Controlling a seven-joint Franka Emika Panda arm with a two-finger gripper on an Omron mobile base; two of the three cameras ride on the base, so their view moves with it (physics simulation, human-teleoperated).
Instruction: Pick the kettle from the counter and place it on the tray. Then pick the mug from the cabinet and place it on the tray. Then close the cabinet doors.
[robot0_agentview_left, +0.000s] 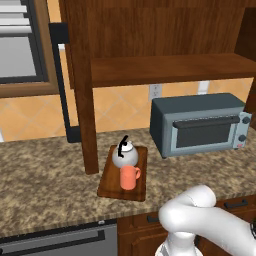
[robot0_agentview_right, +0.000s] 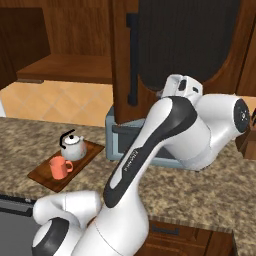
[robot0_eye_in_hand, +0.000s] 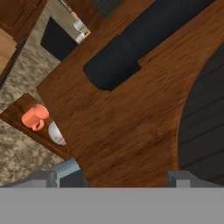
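The kettle (robot0_agentview_left: 125, 153) and the mug (robot0_agentview_left: 129, 177) are both seen set on the tray (robot0_agentview_left: 107, 186), which lies on the surface (robot0_agentview_left: 45, 185); the mug stands just beside the kettle, on the tray's nearer part in the left base view. The first two parts of the task are therefore judged done, and only the closing of the cabinet doors is left. In the hand view, the tool (robot0_eye_in_hand: 124, 179) is held with its fingertips spread wide and nothing between them, right up against the wood of one cabinet door (robot0_eye_in_hand: 131, 122). That door's black bar handle (robot0_eye_in_hand: 140, 48) lies ahead of the tool, across the door face, and the dark inset panel (robot0_eye_in_hand: 205, 127) is off to one side of it. The tray with the mug and kettle is seen past the door's edge, well beyond and to the other side of the tool. In the left base view the cabinet's inner shelf (robot0_agentview_left: 165, 69) is exposed and a door still stands edge-on, so the cabinet is judged open. Whether the tool is actually touching the door cannot be told; a push on this door is judged to be the step in hand.
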